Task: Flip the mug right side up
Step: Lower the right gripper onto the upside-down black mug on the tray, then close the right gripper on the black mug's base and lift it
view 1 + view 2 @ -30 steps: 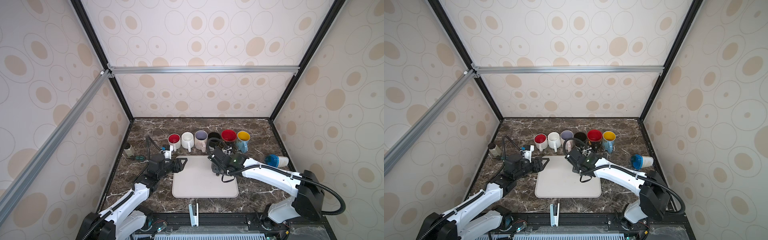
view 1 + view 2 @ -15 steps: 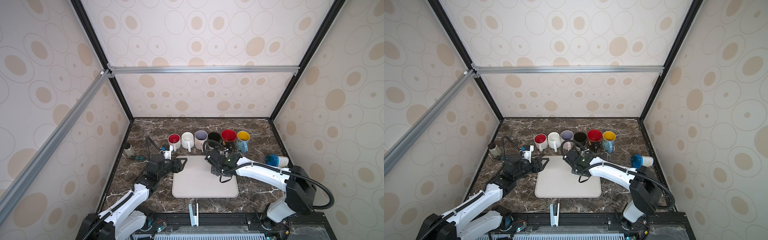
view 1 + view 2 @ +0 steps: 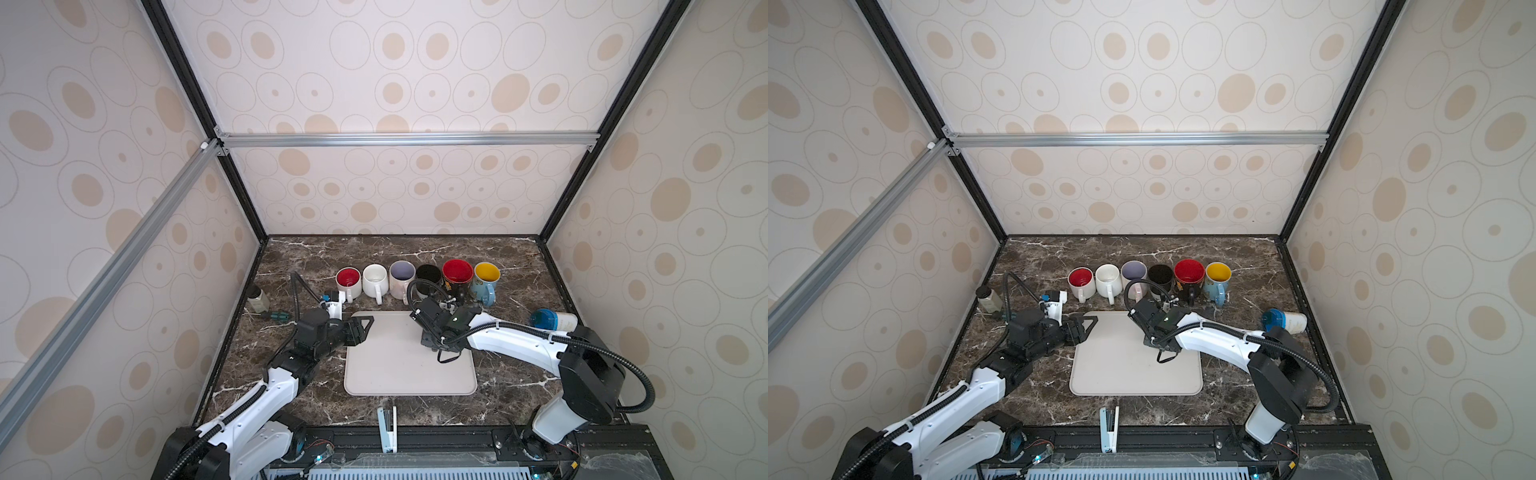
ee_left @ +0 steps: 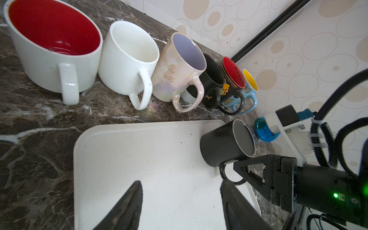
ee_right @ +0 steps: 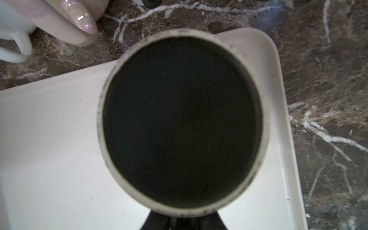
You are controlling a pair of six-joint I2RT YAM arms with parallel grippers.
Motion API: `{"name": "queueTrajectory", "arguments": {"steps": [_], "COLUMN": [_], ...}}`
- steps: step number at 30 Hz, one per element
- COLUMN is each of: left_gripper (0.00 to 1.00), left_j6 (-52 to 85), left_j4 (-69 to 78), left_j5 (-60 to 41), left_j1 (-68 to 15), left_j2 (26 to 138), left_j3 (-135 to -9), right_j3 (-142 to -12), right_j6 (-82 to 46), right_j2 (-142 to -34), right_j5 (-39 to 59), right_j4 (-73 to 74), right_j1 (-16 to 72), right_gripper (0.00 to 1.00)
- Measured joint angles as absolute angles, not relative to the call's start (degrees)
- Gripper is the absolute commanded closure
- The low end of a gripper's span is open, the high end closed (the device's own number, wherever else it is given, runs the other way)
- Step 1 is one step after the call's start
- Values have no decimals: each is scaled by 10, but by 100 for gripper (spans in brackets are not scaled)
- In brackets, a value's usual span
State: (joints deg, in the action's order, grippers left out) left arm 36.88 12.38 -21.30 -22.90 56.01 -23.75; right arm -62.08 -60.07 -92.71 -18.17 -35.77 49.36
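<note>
Black mug upside down on the tray's upper-right part in both top views, my right gripper clamped on its handle, left gripper jaws apart and empty; not yet upright, rotation and set-down remain.

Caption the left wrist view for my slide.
Right gripper holds a black mug upside down on the tray, before a row of six upright mugs; left gripper open.

Matte blk mug, base up, tray's far-right corner.
</note>
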Motion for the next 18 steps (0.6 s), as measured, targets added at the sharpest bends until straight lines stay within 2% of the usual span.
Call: {"name": "queueTrajectory", "arguments": {"steps": [5,14,18], "left_gripper": [37,38,39], "left_j6": [369,373,380], "left_j4": [124,127,133], "left_j5": [-212,-210,-208], "left_j1": [-229,-232,-234], "left_j2": [561,565,565], "left_j3": [-237,-237,-233], "right_j3": [-619,-609,-577], "right_j6": [-597,-569,-535], "right_j2": [-927,-915,-872], "right_j5": [-180,-176,-162], "right_j4": [-349,-344,-336], "right_j1": [488,485,485], "right_gripper": [100,100,100]}}
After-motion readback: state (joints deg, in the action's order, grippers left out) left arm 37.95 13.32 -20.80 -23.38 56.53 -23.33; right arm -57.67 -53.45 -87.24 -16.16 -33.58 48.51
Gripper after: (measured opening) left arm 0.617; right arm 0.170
